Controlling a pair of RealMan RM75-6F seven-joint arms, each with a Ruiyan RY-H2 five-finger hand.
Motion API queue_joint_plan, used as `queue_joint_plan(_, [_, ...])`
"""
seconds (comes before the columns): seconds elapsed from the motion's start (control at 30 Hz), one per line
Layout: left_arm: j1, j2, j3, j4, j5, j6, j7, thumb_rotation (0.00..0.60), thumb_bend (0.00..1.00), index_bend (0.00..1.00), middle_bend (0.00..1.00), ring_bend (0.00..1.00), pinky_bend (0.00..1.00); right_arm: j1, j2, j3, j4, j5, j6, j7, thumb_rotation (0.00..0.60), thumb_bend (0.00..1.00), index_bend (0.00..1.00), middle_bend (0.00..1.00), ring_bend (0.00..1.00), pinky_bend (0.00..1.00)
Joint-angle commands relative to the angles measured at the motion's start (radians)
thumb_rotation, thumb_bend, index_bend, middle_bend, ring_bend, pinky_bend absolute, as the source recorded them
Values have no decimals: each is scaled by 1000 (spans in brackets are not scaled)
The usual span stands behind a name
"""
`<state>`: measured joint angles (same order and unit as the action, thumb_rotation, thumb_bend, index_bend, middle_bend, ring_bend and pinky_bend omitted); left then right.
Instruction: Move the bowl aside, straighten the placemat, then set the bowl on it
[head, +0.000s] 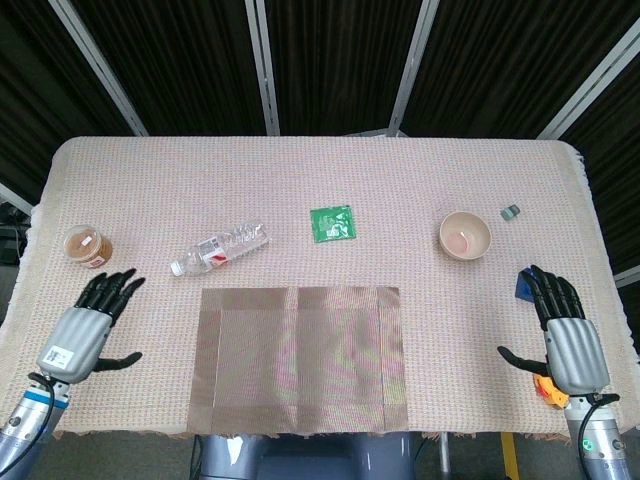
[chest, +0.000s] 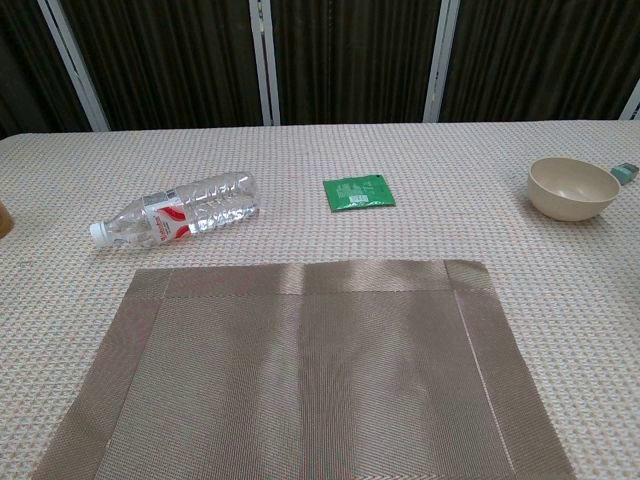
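Observation:
A brown woven placemat lies flat and square at the table's near middle, also filling the chest view's foreground. The beige bowl stands upright on the cloth at the right, a short way beyond the mat's far right corner; the chest view has the bowl at its right edge. My left hand hovers open left of the mat, fingers spread, holding nothing. My right hand is open near the table's right edge, below the bowl. Neither hand shows in the chest view.
A clear plastic bottle lies on its side above the mat's left corner. A green packet lies behind the mat. A jar stands far left. A small grey object and a blue item sit near the right edge.

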<state>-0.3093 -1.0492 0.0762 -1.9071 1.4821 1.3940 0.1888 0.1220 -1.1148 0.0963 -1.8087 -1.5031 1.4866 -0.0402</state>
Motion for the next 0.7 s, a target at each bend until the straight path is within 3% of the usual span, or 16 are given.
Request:
queue_joint_plan(0.03, [14,11,-67,6,-78,42,-7,600,0,0,0,0,0,34,-4,18,31,75,-83,2,600,0,0,0,0,0])
queue_joint_plan(0.27, [28,-15,-131,30,-162,82,40,600,0,0,0,0,0,139,-28,57,145,223,-295,-8,600,0,1,0,0,0])
queue_joint_plan(0.47, [34,-18,-145,41,-181,79,45,600,0,0,0,0,0,245,-89,93,281,329,-464,-43,600,0,70,0,0,0])
queue_joint_plan(0.6, [38,-21,-155,57,-196,75,44,600,4,0,0,0,0,340,-151,135,423,448,-628,-39,600,0,134,0,0,0])
queue_joint_plan(0.7, [36,-24,-159,71,-206,63,44,600,6,0,0,0,0,387,-184,153,511,488,-685,-44,600,0,162,0,0,0])
